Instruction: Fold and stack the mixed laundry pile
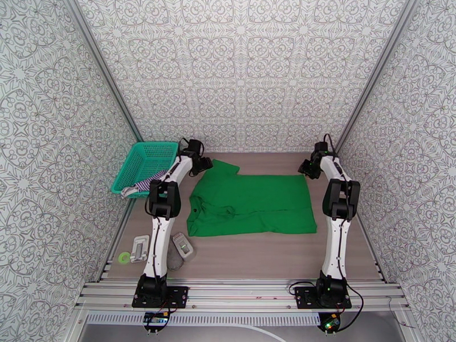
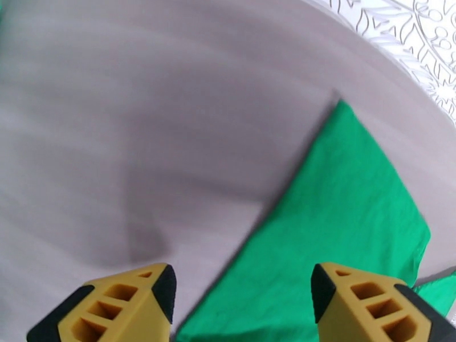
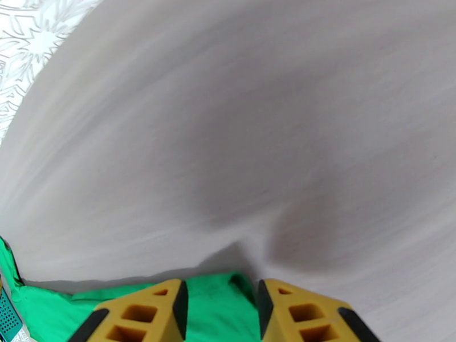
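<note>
With the green shirt (image 1: 253, 203) lying flat and unfolded mid-desk (image 1: 256, 255) and the striped top (image 1: 149, 182) hanging from the basket (image 1: 154, 145) at the left edge, folding is only being prepared: the left pincer (image 2: 242, 292) is being held wide apart, the right pincer (image 3: 222, 303) seemingly narrowly apart, at the shirt's far corners.

Teal mesh basket (image 1: 149, 161) far left — grey objects (image 1: 183, 246) and green ring (image 1: 124, 258) nearer.
</note>
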### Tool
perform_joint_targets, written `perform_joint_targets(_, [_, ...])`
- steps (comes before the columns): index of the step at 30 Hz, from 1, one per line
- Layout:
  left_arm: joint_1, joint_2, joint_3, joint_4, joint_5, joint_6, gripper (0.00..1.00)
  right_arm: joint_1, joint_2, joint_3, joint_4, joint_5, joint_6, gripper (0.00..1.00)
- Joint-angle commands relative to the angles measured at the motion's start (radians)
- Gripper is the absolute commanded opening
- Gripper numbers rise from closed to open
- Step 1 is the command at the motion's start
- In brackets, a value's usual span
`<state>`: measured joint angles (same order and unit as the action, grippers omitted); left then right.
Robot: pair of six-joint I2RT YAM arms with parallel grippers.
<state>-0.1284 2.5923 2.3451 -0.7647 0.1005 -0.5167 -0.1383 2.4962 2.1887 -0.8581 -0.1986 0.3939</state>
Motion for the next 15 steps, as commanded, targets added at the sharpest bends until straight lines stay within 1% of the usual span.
perform_joint_targets(1, [0.007,0.04,0.04,-0.024,0.036,0.023,0.68,0.005,0.051,0.04,-0.048,-0.001,0.0,0.38])
perform_joint_targets(6, [0.006,0.071,0.045,-0.018,0.061,0.006,0.68,0.015,0.065,0.052,-0.06,-0.014,-0.008,0.36])
perform_joint_targets(9, [0.002,0.086,0.053,-0.006,0.082,0.006,0.68,0.021,0.076,0.065,-0.066,-0.011,-0.016,0.33])
perform_joint_targets(12, [0.001,0.104,0.071,0.007,0.109,0.003,0.67,0.022,0.085,0.081,-0.063,-0.021,-0.019,0.25])
perform_joint_targets(15, [-0.001,0.115,0.075,0.038,0.142,0.001,0.61,0.022,0.086,0.097,-0.052,-0.028,-0.025,0.16])
